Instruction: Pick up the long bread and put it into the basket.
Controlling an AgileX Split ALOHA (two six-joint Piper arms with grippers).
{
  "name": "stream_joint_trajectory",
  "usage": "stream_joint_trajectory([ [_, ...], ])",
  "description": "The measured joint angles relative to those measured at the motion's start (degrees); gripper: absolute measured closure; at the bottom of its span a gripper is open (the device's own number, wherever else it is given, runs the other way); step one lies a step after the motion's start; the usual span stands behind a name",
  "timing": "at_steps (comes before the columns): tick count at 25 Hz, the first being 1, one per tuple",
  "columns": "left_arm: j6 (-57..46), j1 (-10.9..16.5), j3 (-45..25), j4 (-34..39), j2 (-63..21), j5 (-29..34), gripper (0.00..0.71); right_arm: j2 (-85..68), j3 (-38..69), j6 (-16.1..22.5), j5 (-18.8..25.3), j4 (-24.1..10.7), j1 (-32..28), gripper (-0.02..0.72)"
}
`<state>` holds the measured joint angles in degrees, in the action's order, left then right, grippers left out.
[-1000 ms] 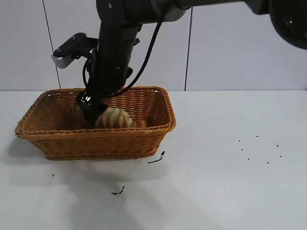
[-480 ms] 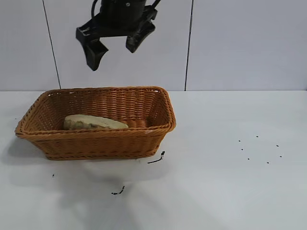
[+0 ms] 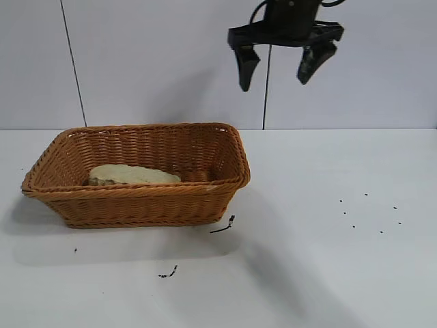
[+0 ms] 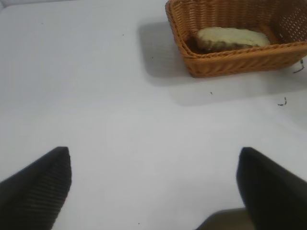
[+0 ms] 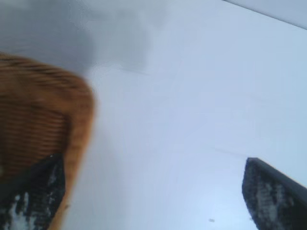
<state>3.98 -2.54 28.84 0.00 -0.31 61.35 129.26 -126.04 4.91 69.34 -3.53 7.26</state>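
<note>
White bench lies bare beyond the basket, where the long bread already rests, so carry your right end effector, spread wide and empty, clear away without clipping that rim.

The right gripper hangs high with fingers spread wide; the left gripper is likewise spread.

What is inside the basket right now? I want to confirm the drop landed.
The long bread lies on the floor of the basket, toward its left end. The near wall covers the loaf's lower edge and the floor around it, so anything else lying low there stays unseen.
</note>
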Motion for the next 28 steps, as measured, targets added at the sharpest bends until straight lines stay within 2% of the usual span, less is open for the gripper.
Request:
stream_joint_trajectory([
  [6,0.0,0.0,0.0,0.0,0.0,0.0,0.014,0.0,0.0,-1.05,0.0,-0.24,-6.57,0.01],
  [11,0.0,0.0,0.0,0.0,0.0,0.0,0.014,-0.22,0.06,-1.34,0.04,1.35,-7.45,0.01],
  [15,0.0,0.0,0.0,0.0,0.0,0.0,0.014,-4.65,4.31,-1.46,0.04,3.53,-7.45,0.01],
  [19,0.0,0.0,0.0,0.0,0.0,0.0,0.014,-13.38,14.58,-2.43,-0.06,3.53,-7.45,0.01],
  [28,0.0,0.0,0.0,0.0,0.0,0.0,0.014,-38.12,46.09,-3.59,-0.06,3.53,-7.45,0.01],
])
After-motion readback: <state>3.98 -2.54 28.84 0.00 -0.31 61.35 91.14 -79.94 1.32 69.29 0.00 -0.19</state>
